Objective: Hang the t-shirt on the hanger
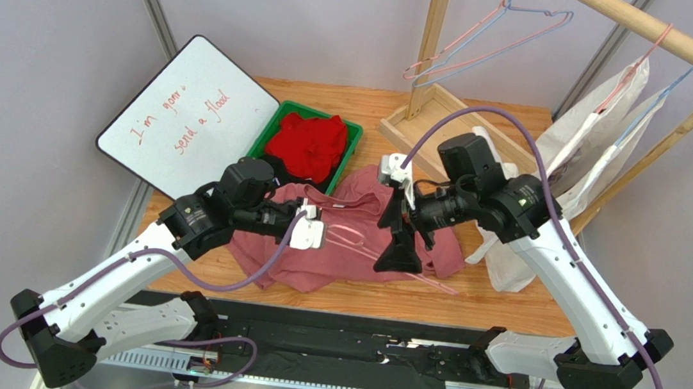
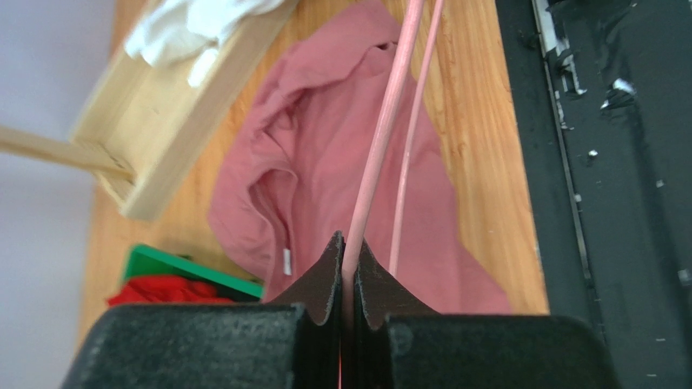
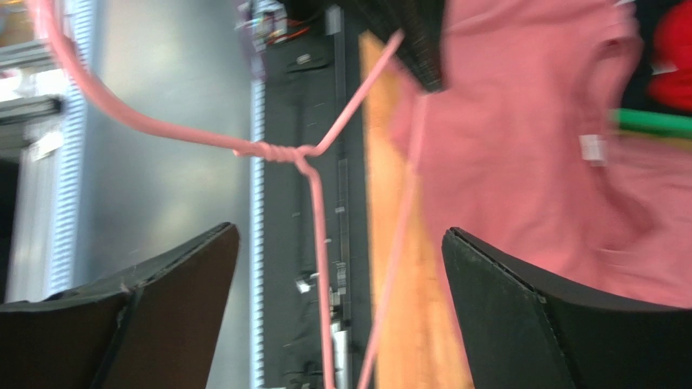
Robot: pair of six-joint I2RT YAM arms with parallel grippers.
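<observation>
The left gripper (image 2: 348, 250) is pinched shut on one wire of the hanger (image 2: 380, 146) — the wire runs straight out past its fingertips, with a second strand just beside it. The t-shirt (image 2: 309, 162) lies crumpled on the table (image 2: 487, 178) beyond those tips. The right gripper (image 3: 341, 235) stands wide apart — a hanger wire passes between its fingers (image 3: 528, 324), touching neither, with the shirt beyond one finger.

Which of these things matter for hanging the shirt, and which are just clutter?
In the job: t-shirt, pink hanger, left hand shut on the hanger, right hand open.
Lying about: red garment, green bin, whiteboard, wooden rack.
</observation>
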